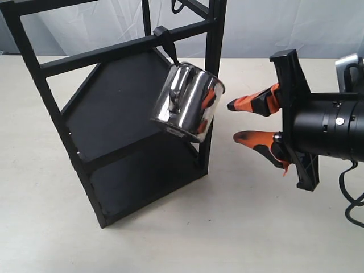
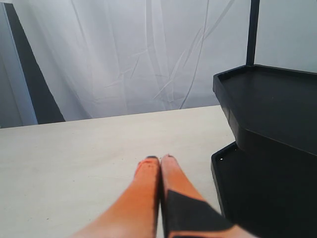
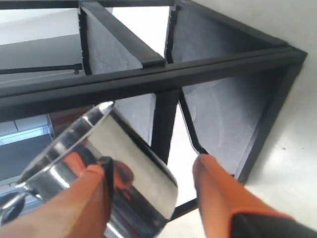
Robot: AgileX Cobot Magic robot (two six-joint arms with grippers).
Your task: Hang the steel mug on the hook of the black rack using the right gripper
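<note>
The steel mug (image 1: 187, 102) hangs tilted by its handle from the hook (image 1: 164, 38) on a crossbar of the black rack (image 1: 116, 99). My right gripper (image 1: 233, 120) is just right of the mug, open, its orange fingers spread and holding nothing. In the right wrist view the mug (image 3: 136, 171) shows just beyond one finger (image 3: 84, 193), with the rack's bars (image 3: 148, 79) behind it, and the right gripper (image 3: 151, 163) is part open. The left gripper (image 2: 161, 158) is shut over the table beside the rack's shelves (image 2: 272, 109); it is out of the exterior view.
A thinner curled hook (image 1: 178, 7) hangs at the rack's top. A black cable (image 1: 350, 199) loops at the right edge. The beige table (image 1: 239, 227) lies in front of the rack. A white curtain (image 2: 148, 54) forms the backdrop.
</note>
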